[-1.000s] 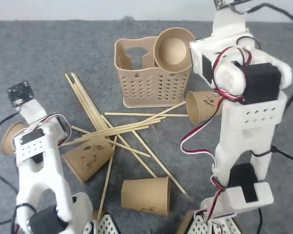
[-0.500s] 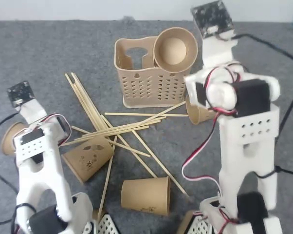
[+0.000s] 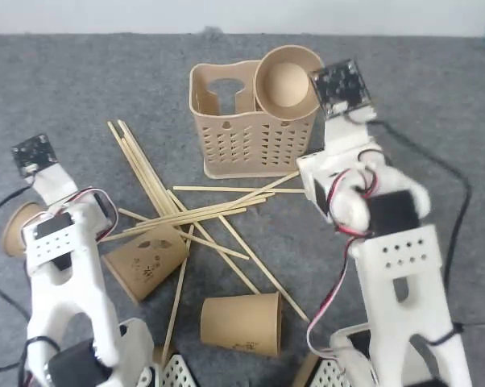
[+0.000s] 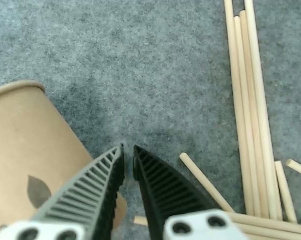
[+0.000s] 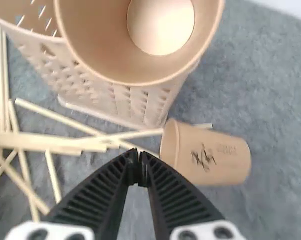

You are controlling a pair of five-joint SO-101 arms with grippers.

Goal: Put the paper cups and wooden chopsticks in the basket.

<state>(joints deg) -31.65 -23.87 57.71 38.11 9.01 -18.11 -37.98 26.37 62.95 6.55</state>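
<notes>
Just beside the basket, by the corner holding a tilted cup, a fallen paper cup lies close to the right gripper, whose empty fingers are pressed together and should, I judge, spread wide before straddling its rim.

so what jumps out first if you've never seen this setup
A tan perforated plastic basket stands at the far middle of the grey tabletop, a brown paper cup tilted in its right end, mouth towards the high camera. In front, thin wooden chopsticks lie scattered and crossing, with a second cup and a third cup on their sides at the pile's near edge.
</notes>
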